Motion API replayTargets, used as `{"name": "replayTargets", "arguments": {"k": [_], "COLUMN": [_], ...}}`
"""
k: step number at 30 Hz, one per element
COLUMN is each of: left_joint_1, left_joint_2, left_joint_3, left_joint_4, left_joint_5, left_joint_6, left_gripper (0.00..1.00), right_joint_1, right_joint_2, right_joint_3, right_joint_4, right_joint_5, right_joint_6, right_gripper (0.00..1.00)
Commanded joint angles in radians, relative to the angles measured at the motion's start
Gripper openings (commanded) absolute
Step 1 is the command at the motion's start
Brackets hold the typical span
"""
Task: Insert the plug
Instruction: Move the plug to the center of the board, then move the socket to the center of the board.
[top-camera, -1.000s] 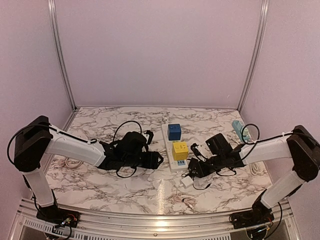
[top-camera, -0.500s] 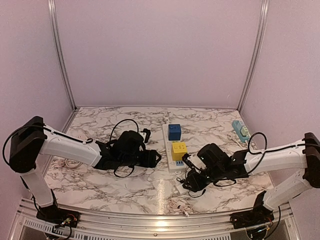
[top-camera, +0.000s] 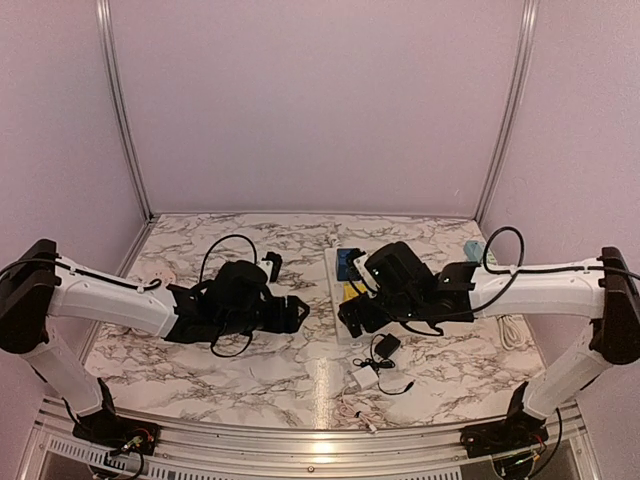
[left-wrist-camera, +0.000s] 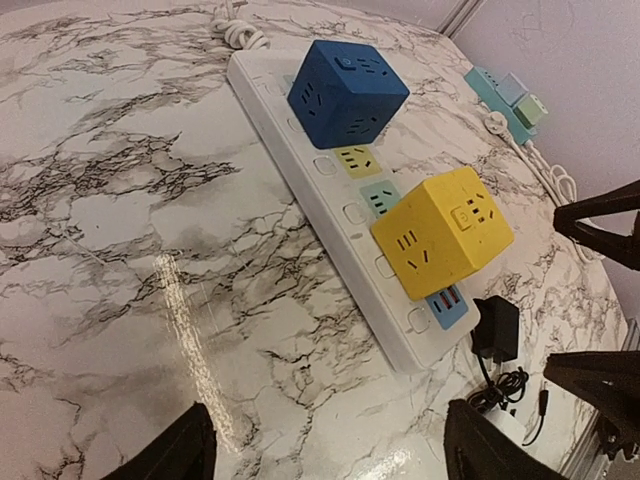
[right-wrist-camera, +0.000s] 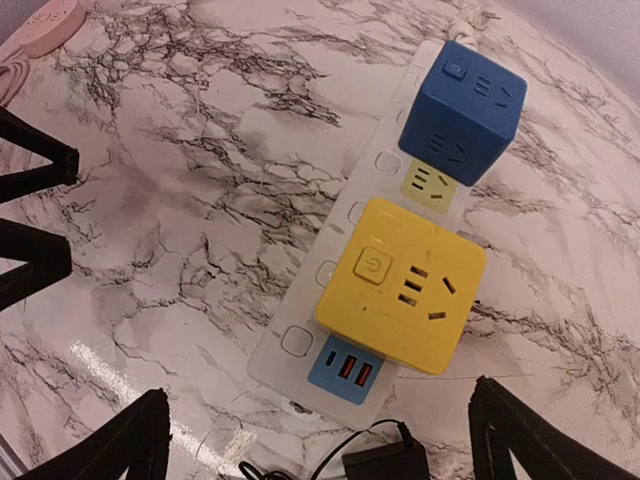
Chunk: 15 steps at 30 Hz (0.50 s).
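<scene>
A white power strip (left-wrist-camera: 300, 150) lies on the marble table with a blue cube socket (left-wrist-camera: 347, 92) and a yellow cube socket (left-wrist-camera: 442, 232) standing on it. The black plug (left-wrist-camera: 497, 328) lies loose on the table just past the strip's blue USB end, its cable coiled beside it. In the right wrist view the plug (right-wrist-camera: 385, 462) shows at the bottom edge below the yellow cube (right-wrist-camera: 402, 285). My right gripper (right-wrist-camera: 320, 450) hovers open over the strip's near end, holding nothing. My left gripper (left-wrist-camera: 335, 450) is open left of the strip, also holding nothing.
A white adapter (top-camera: 365, 375) and thin cable lie near the front edge. A teal power strip (top-camera: 478, 258) sits at the right wall with a white cord. A pink round socket (right-wrist-camera: 45, 25) lies at the left. The two grippers (top-camera: 295, 312) (top-camera: 350, 318) face each other closely.
My right gripper opened wide and swung left and away from me over the strip's near end, leaving the black plug on the table. My left gripper opened a little and drew back left.
</scene>
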Motion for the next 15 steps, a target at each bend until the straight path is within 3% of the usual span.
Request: {"name": "replayTargets", "arguments": {"k": [1,15], "left_joint_1": [0.006,0.006], "left_joint_2": [-0.083,-0.26], "left_joint_3": [-0.043,-0.137], "left_joint_4": [-0.02,-0.059], "left_joint_5": [-0.076,-0.182], "left_joint_6": [-0.01,-0.01], "left_gripper": [0.81,0.83], "right_joint_1": [-0.007,-0.058], "right_joint_2": [0.135,0.331], "right_joint_3": [0.058,0.036], "right_joint_4": [0.046,0.249], "right_joint_5": [0.114,0.051], "right_joint_6": [-0.012,0.104], "right_gripper": [0.98,0.99]}}
